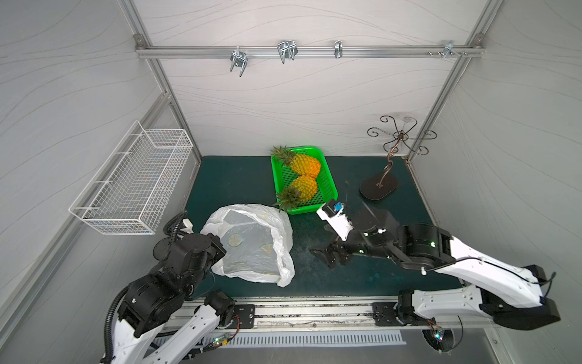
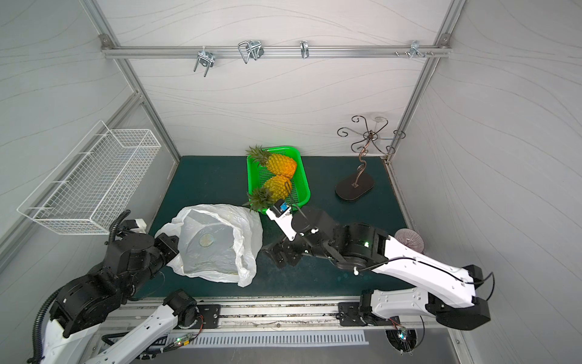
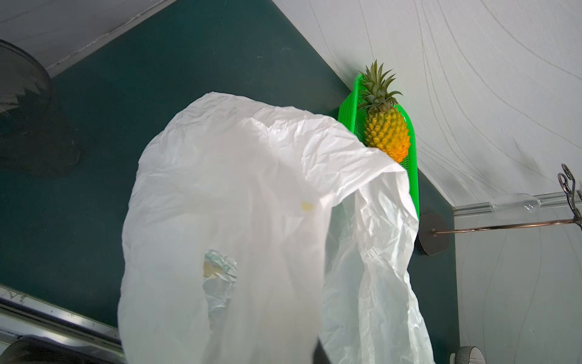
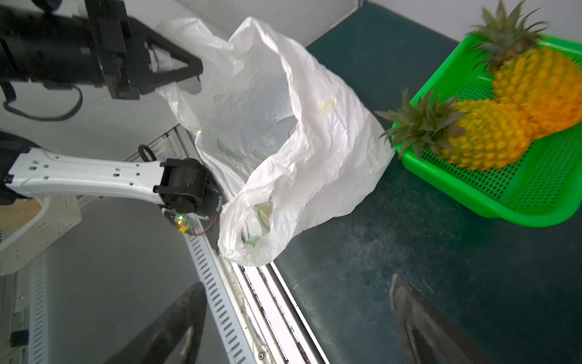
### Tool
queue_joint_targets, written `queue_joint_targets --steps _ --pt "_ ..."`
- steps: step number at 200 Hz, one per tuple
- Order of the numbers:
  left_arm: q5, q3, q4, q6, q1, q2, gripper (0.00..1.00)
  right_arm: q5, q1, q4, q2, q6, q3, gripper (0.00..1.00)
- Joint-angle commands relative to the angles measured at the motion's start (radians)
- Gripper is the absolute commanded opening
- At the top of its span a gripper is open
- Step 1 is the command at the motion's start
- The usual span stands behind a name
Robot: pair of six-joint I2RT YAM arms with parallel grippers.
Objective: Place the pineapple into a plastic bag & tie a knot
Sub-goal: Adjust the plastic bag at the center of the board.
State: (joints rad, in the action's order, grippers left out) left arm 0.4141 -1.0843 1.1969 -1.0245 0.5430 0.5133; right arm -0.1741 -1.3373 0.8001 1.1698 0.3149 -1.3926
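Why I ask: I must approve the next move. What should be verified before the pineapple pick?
1. Left gripper shut on the plastic bag edge: ok.
2. Bag mouth held open: ok.
3. Bag empty inside: ok.
4. Right gripper open and empty: ok.
5. Near pineapple lying uncovered in the green tray: ok.
6. Left grip firm enough for the drop: cannot tell.

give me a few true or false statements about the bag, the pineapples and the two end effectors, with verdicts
1. The far pineapple and near pineapple both lie in the green tray. True.
2. The plastic bag already holds a pineapple. False: no fruit is in it.
3. The left end effector is shut on the plastic bag's rim. True.
4. The right end effector grips a pineapple. False: it is open and empty, over the mat.
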Motion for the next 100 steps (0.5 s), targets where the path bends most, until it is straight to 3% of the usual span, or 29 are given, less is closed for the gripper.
queue_joint_targets --steps 1,41,56,65,88,96,100 --pt "0.005 -0.009 -0.03 -0.041 -0.002 0.011 0.0 -0.002 -0.066 -0.033 0.114 0.026 0.013 0.93" --pt "0.003 -0.029 -0.001 -0.032 -0.003 0.024 0.0 0.105 -0.135 -0.165 0.249 -0.063 0.02 0.9" --pt "-0.012 -0.039 0.019 -0.035 -0.002 0.022 0.0 0.068 -0.135 -0.197 0.296 -0.03 0.033 0.84" --pt "-0.022 -0.049 0.039 -0.032 -0.002 0.022 0.0 0.001 -0.136 -0.198 0.316 0.014 0.035 0.71" --pt "-0.013 -0.074 0.1 -0.04 -0.002 0.023 0.0 -0.157 -0.109 -0.227 0.343 0.113 0.053 0.12" --pt "-0.003 -0.078 0.116 -0.044 -0.002 0.017 0.0 -0.187 -0.088 -0.273 0.35 0.111 0.06 0.0" --pt "0.003 -0.081 0.124 -0.047 -0.002 0.015 0.0 -0.2 -0.076 -0.293 0.357 0.102 0.058 0.0"
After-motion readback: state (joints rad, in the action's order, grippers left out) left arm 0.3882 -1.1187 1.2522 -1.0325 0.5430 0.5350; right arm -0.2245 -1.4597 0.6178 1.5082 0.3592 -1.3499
